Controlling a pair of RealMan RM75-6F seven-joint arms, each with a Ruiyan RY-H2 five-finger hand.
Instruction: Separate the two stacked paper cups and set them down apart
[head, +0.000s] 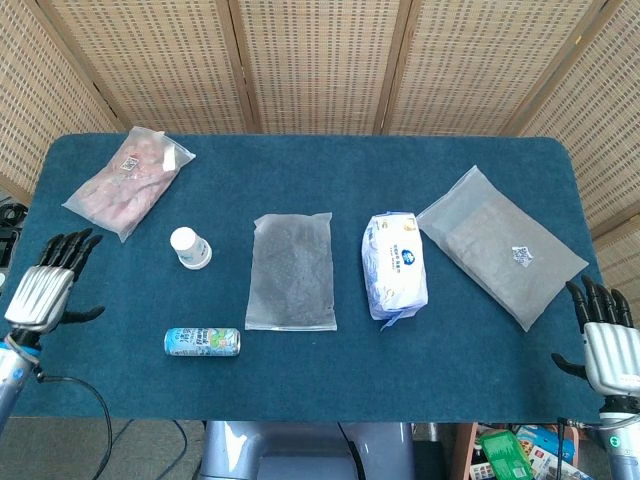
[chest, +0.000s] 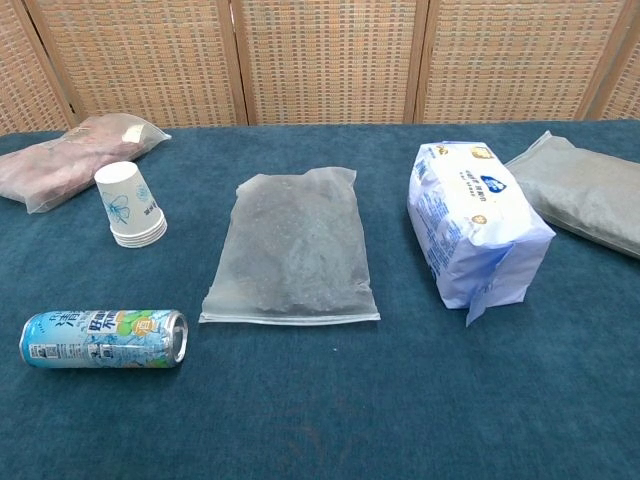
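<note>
Cups (head: 190, 247) stand nested and upside down on the table (head: 300, 170), bases up, in its left half, between the far-left corner's pinkish bag (head: 128, 181) and the drink can (head: 202, 342) lying on its side nearer the front edge. In the chest view the stack (chest: 129, 204) shows several rim lines at the bottom, so how many cups are nested I cannot tell for certain.

Paper cups like these look very light and thin-walled, so they would likely dent under a hard squeeze and skid on the cloth if nudged. The rolled rims are probably the stiffest part. A sensible hold is 1 robot hand around the upper wall near the base of the outer cup, the other pinching the exposed lower rims, then pulling apart along the cup axis; nested paper may stick by friction.

The left robot hand (head: 45, 293) hovers over the left edge, fingers spread and holding nothing. The right robot hand (head: 607, 345) sits off the front-right corner, fingers likewise apart and empty. Both are well apart from the cups.
</note>
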